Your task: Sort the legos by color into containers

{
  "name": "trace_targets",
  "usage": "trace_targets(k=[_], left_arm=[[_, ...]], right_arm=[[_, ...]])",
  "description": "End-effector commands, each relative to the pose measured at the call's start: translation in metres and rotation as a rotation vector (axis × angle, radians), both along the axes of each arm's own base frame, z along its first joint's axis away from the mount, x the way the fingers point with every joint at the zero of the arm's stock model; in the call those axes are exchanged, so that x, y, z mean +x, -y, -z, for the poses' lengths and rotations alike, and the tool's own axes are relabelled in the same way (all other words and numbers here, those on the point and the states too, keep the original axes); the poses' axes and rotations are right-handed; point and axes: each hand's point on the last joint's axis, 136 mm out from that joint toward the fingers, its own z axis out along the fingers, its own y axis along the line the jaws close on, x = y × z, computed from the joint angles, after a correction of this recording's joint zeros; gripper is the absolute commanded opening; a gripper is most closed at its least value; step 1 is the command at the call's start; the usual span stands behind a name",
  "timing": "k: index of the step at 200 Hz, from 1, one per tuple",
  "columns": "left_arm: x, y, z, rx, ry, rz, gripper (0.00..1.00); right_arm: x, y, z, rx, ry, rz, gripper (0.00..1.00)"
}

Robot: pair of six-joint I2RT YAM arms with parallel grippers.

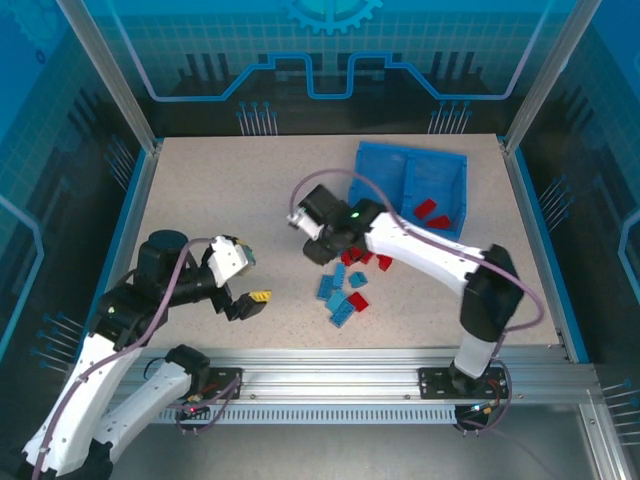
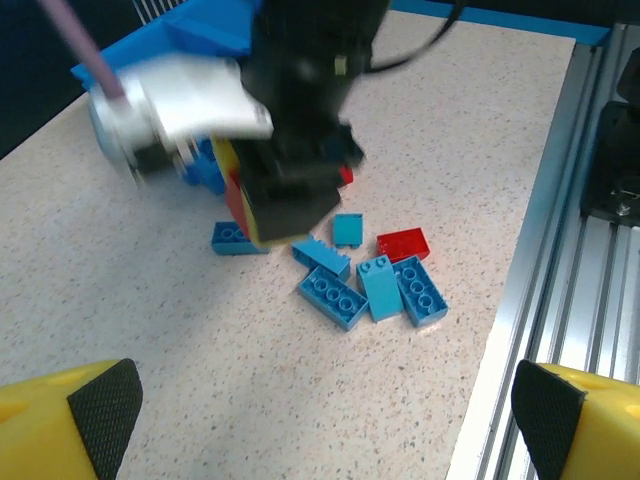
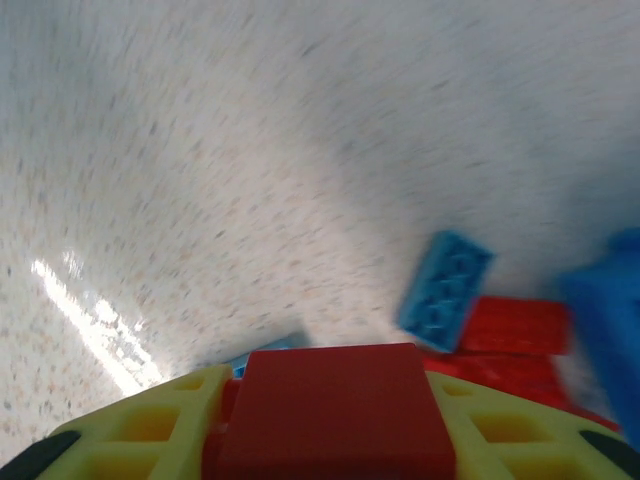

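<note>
Gripping a small red studded plastic brick (image 3: 335,410), your right end effector (image 2: 288,222) moves fast, raised above the bench by the loose pile.
Your left end effector (image 1: 248,275) hangs wide open, well apart to the left; mixed red and light blue bricks (image 1: 345,290) lie on the speckled bench (image 1: 200,190) near the shallow blue plastic tray (image 1: 385,165); a few red pieces (image 1: 432,212) lie in its right compartment.

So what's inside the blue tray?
Red legos lie in the tray's right compartment. The left one shows no bricks, but the right arm covers its near corner.
</note>
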Motion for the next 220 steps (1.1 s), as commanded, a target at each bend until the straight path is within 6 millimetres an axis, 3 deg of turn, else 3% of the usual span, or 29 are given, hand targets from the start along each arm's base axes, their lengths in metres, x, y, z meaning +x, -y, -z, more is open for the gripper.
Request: trace_targets(k=[1, 18, 33, 60, 85, 115, 131, 139, 189, 220], left_arm=[[0.010, 0.013, -0.015, -0.087, 0.048, 0.030, 0.99], [0.018, 0.015, -0.018, -0.125, 0.056, 0.010, 0.99], [0.023, 0.016, -0.017, -0.137, 0.050, -0.003, 0.99], [0.028, 0.016, -0.014, -0.133, 0.040, -0.020, 0.99], [0.033, 0.015, -0.013, -0.125, 0.042, -0.037, 0.99], [0.039, 0.012, -0.013, -0.128, 0.026, -0.079, 0.99], [0.042, 0.010, -0.012, -0.133, 0.014, -0.105, 0.99], [0.044, 0.010, -0.012, -0.136, 0.008, -0.117, 0.99], [0.048, 0.004, -0.016, -0.141, 0.000, -0.167, 0.99], [0.054, 0.003, -0.016, -0.169, -0.017, -0.210, 0.99]], right_arm=[[0.031, 0.041, -0.036, 0.095, 0.088, 0.234, 0.36], [0.054, 0.083, -0.062, 0.181, 0.140, 0.437, 0.36], [0.072, 0.137, -0.073, 0.245, 0.141, 0.681, 0.35], [0.088, 0.229, -0.059, 0.382, 0.061, 1.104, 0.34], [0.102, 0.275, -0.029, 0.445, -0.041, 1.368, 0.32], [0.122, 0.292, 0.011, 0.461, -0.157, 1.582, 0.31], [0.130, 0.293, 0.037, 0.473, -0.228, 1.712, 0.18], [0.133, 0.294, 0.048, 0.468, -0.255, 1.770, 0.17], [0.146, 0.297, 0.092, 0.362, -0.344, 1.922, 0.35], [0.151, 0.294, 0.088, 0.385, -0.348, 1.898, 0.53]])
